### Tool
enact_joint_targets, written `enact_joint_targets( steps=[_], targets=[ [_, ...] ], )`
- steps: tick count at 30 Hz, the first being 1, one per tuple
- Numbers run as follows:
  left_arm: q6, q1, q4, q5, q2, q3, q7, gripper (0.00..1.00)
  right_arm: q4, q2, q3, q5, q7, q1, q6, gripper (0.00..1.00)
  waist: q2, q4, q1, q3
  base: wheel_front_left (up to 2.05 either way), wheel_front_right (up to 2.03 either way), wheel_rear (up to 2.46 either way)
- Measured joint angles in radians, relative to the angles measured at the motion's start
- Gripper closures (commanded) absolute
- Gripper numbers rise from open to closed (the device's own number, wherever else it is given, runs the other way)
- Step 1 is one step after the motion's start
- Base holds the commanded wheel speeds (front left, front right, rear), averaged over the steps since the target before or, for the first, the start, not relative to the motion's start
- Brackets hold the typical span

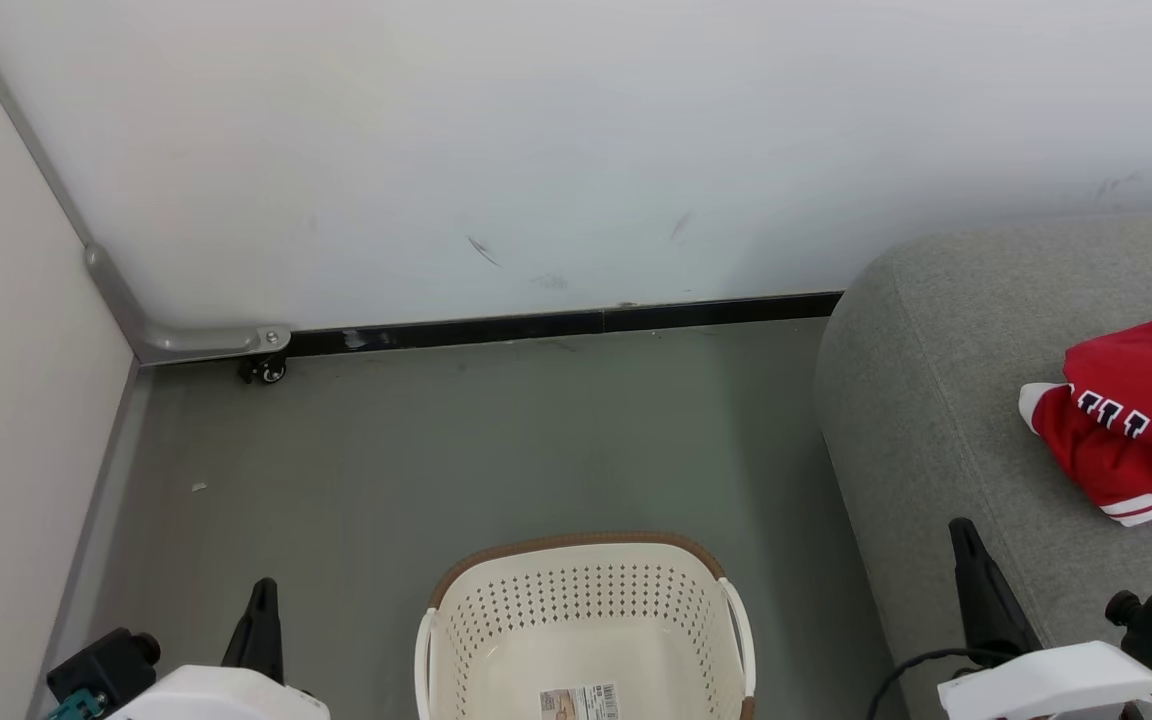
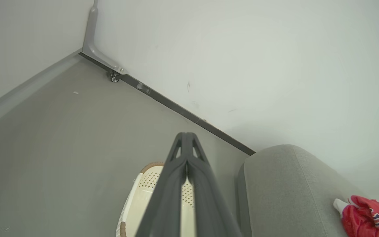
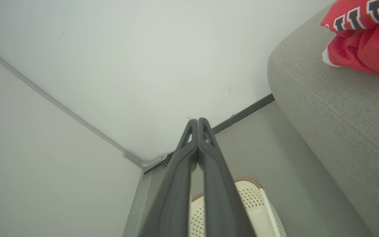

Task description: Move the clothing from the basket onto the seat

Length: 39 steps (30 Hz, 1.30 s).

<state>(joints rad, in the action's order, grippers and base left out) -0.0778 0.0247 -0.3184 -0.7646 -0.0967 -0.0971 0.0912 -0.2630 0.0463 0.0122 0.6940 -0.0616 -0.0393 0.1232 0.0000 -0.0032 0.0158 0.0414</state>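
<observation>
PrimeBot's left gripper (image 1: 264,592) rises at seven o'clock of the head view. Its two dark fingers (image 2: 171,184) are pressed together and point to twelve above a white wrist housing (image 1: 226,697), which carries a black camera block (image 1: 101,668) on its nine o'clock side. The right gripper (image 1: 960,530), at four o'clock, is likewise closed and leans toward eleven from its own white wrist (image 1: 1046,680), where a black cable (image 1: 911,668) loops out at nine o'clock. Neither gripper holds anything.
</observation>
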Motion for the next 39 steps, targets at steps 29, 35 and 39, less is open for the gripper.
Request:
enact_joint_targets(
  steps=[29, 35, 39],
  targets=[
    [0.088, 0.014, 0.013, -0.373, 0.024, 0.083, -0.095, 1.0, -0.002, -0.002, 0.051, 0.408, 0.071, 0.04, 0.0, 1.0, 0.0, 0.002, -0.0126, -0.02, 0.0, 0.0, 0.0],
    [0.11, 0.02, 0.017, -0.468, 0.033, 0.105, -0.119, 1.0, -0.002, -0.002, 0.065, 0.513, 0.087, 0.05, 0.0, 1.0, 0.0, 0.002, -0.0143, -0.027, 0.0, 0.0, 0.0],
    [0.124, 0.021, 0.019, -0.52, 0.036, 0.116, -0.128, 1.0, -0.002, -0.002, 0.074, 0.57, 0.101, 0.062, 0.0, 1.0, 0.0, 0.002, -0.0145, -0.031, 0.0, 0.0, 0.0]
  ],
)
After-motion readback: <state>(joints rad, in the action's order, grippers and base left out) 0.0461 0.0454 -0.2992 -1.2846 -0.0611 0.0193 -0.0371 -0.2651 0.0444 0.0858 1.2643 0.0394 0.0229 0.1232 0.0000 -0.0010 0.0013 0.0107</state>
